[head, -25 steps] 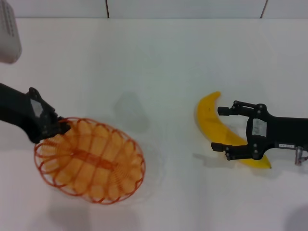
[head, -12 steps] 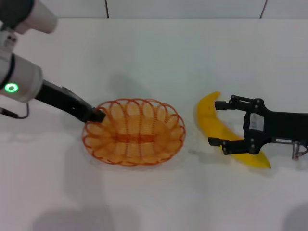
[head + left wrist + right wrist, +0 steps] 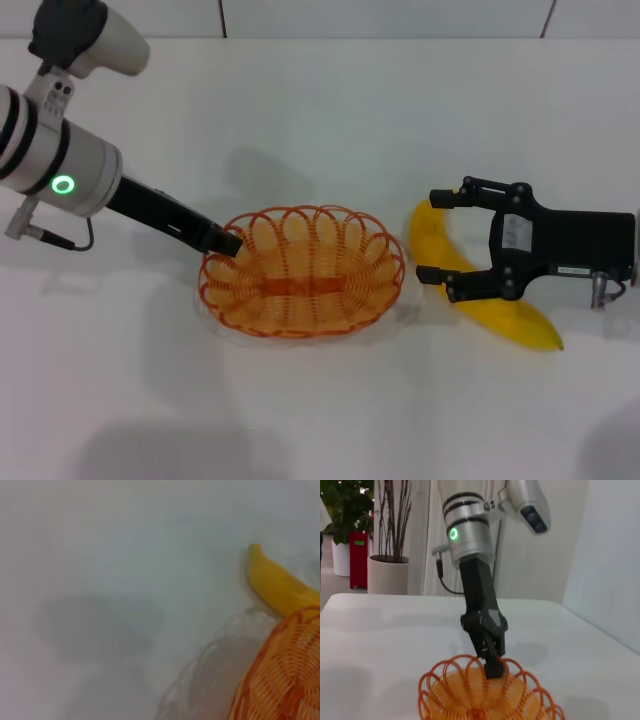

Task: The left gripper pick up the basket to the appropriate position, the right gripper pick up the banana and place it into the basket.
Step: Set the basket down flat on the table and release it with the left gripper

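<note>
The orange wire basket [image 3: 300, 272] is at the table's middle, held by its left rim in my left gripper [image 3: 226, 243], which is shut on the wire. I cannot tell if the basket touches the table. The yellow banana [image 3: 508, 318] lies just right of the basket. My right gripper [image 3: 432, 236] is open, one finger on each side of the banana's far half. The left wrist view shows the banana's tip [image 3: 277, 587] beside the basket's rim [image 3: 285, 680]. The right wrist view shows the left gripper [image 3: 492, 666] clamped on the basket [image 3: 485, 697].
The white table [image 3: 330, 110] stretches away behind and in front of the basket. The left arm's white-grey joint [image 3: 60, 165] with a green light hangs over the far left. A wall edge runs along the back.
My left gripper has carried the basket right and farther back, to just beside the banana. My right gripper has shifted left along the banana, still open.
</note>
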Robot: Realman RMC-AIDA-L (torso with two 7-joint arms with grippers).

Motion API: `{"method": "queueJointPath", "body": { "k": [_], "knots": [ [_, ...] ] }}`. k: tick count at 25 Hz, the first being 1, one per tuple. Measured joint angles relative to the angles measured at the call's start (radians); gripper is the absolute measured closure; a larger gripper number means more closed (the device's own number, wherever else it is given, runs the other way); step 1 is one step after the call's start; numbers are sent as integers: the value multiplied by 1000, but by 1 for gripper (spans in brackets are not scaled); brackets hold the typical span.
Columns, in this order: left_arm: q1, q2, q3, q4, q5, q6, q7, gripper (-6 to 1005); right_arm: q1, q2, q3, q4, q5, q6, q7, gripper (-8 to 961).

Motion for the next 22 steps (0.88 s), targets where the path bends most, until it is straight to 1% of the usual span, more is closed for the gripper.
{"method": "queueJointPath", "body": {
  "k": [4, 7, 22],
  "knots": [
    [-28, 1, 2, -54, 4, -30, 16, 918, 10, 0, -2, 4, 0, 0, 0, 58],
    [-44, 1, 6, -70, 4, -39, 21, 918, 14, -1, -3, 12, 0, 1, 0, 58],
    [-46, 1, 14, -83, 14, -38, 32, 914, 14, -1, -6, 14, 0, 1, 0, 57]
  ]
}}
